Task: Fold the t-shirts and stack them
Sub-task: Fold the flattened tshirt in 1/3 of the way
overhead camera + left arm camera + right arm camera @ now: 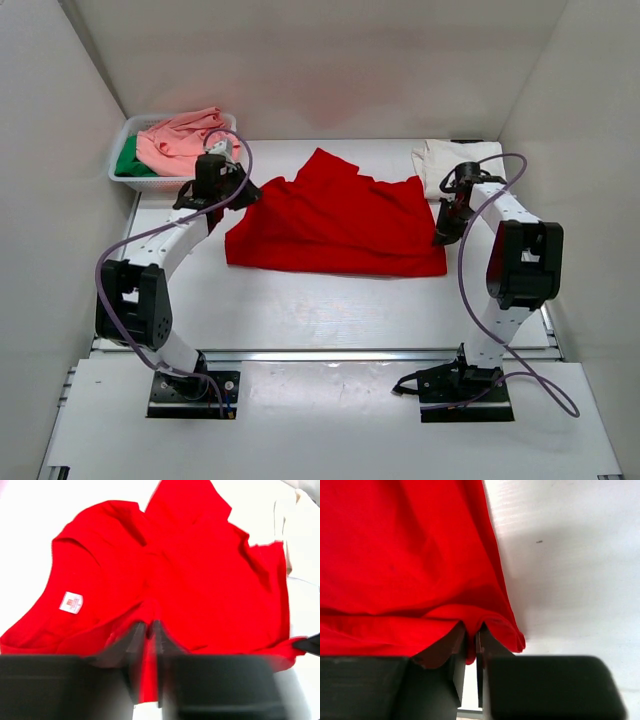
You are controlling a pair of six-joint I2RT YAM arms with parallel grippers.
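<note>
White table [300, 310], rumpled soft red t-shirt [335, 225]

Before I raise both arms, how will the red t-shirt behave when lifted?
Probably floppy: the red t-shirt lies creased and rumpled, so it should sag between grips. Likely light, being thin cloth that fits the narrow gap of the right gripper. It might slip, since the left gripper pinches only its edge.
</note>
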